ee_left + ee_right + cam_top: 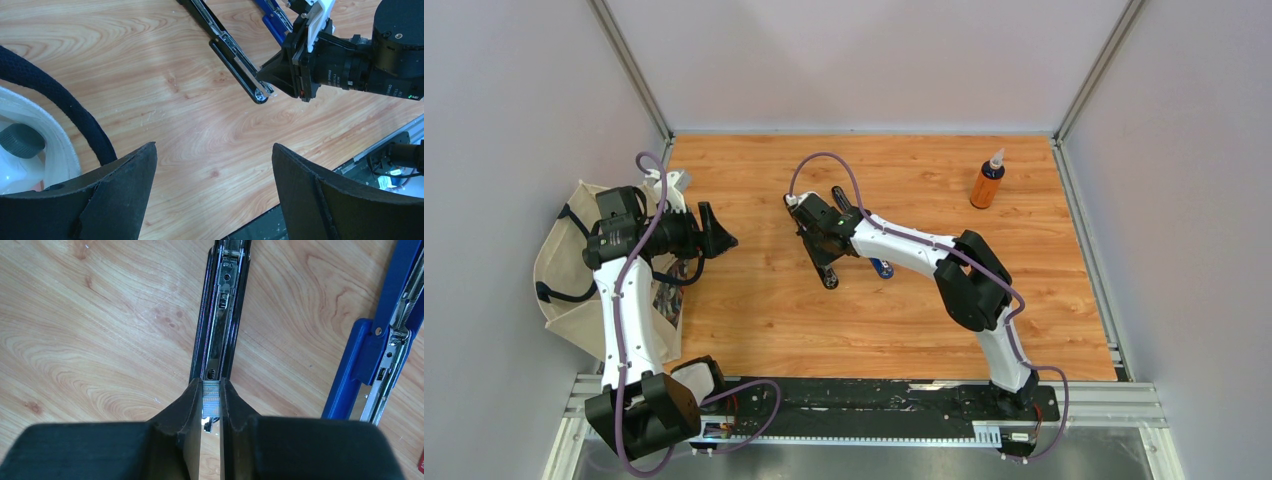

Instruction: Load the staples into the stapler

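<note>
Two staplers lie open in the middle of the table. The black one and the blue one lie side by side. They also show in the top view, the black stapler left of the blue one. My right gripper is shut on a silvery staple strip and holds it right over the near end of the black stapler's channel. In the left wrist view its fingertips are at the channel. My left gripper is open and empty, well left of the staplers. The staple box is out of view.
An orange bottle stands at the back right. A cream bag with black straps lies at the left table edge under my left arm. A white container with a grey cap sits in it.
</note>
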